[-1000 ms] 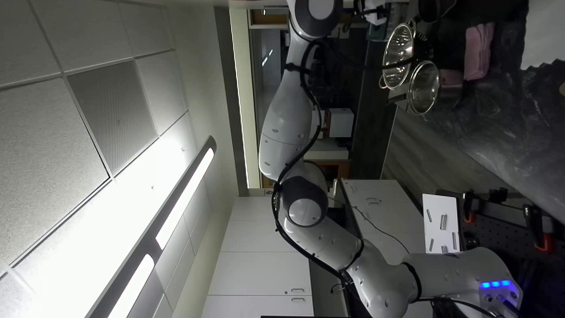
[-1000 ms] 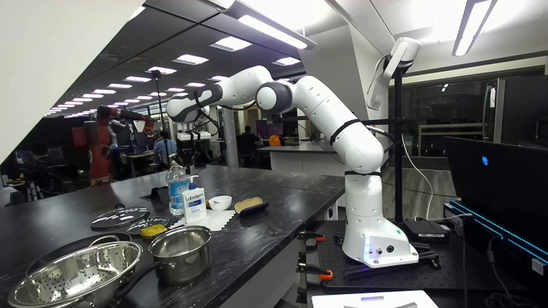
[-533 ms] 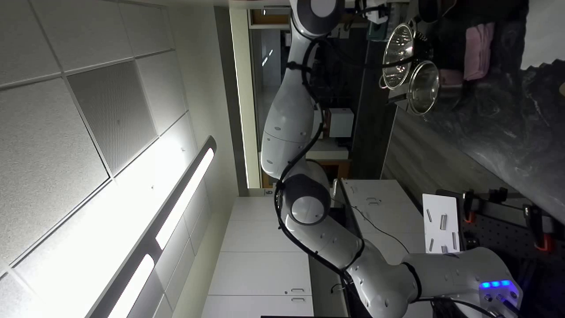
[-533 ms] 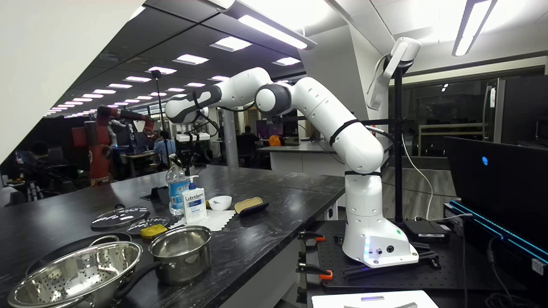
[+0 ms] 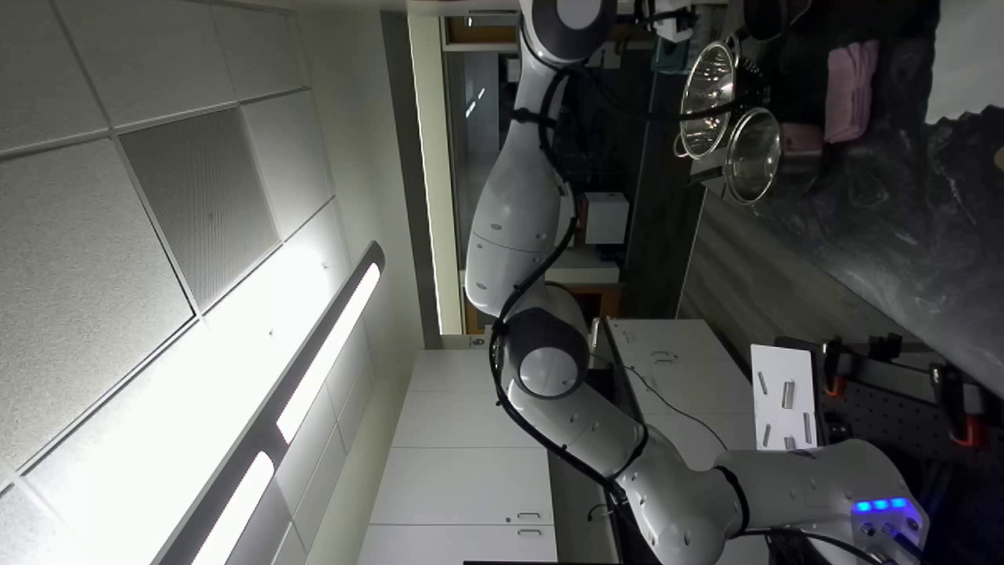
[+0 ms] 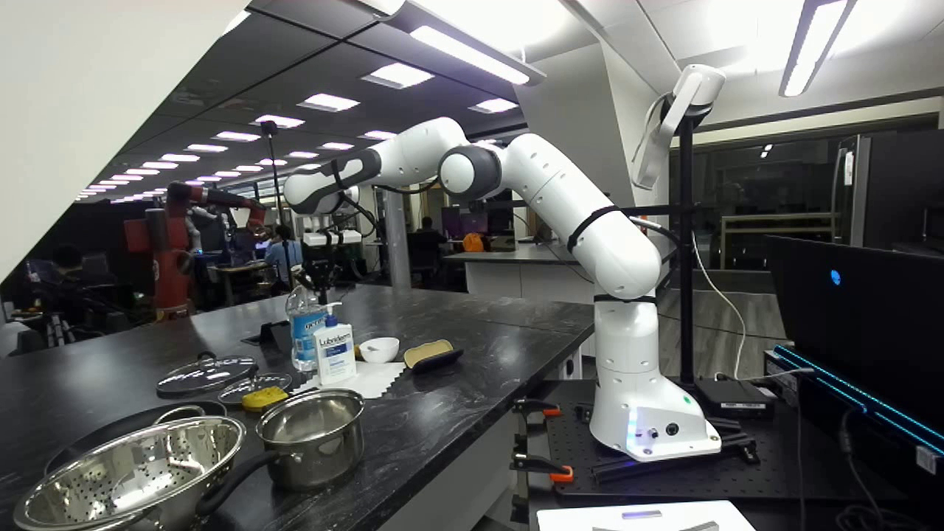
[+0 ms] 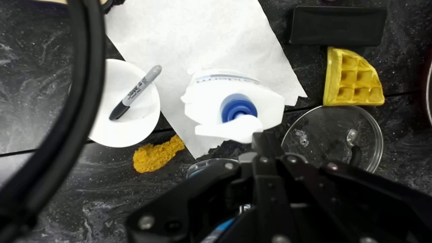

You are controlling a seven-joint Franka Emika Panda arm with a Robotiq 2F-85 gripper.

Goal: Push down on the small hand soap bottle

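A white Lubriderm pump bottle [image 6: 335, 352] with a blue collar stands upright on the counter in an exterior view. In the wrist view I look down on the bottle [image 7: 202, 108] and its white pump head [image 7: 233, 130], whose nozzle points left. My gripper [image 7: 265, 136] is shut with its fingers together and nothing between them. The fingertips overlap the right end of the pump head in the wrist view. In an exterior view the gripper [image 6: 323, 299] hangs at about the height of the pump top; I cannot tell whether they touch.
A clear bottle with a blue label [image 6: 306, 332] stands close behind the pump bottle. A white bowl with a marker [image 7: 125, 104], a yellow waffle [image 7: 352, 77], a glass lid [image 7: 332, 135] and a yellow piece [image 7: 157, 154] lie around. A pot [image 6: 313, 450] and colander [image 6: 140, 472] stand in front.
The arm has come down slightly, bringing the gripper a little lower beside the pump top. The bottle and other objects have not visibly moved.
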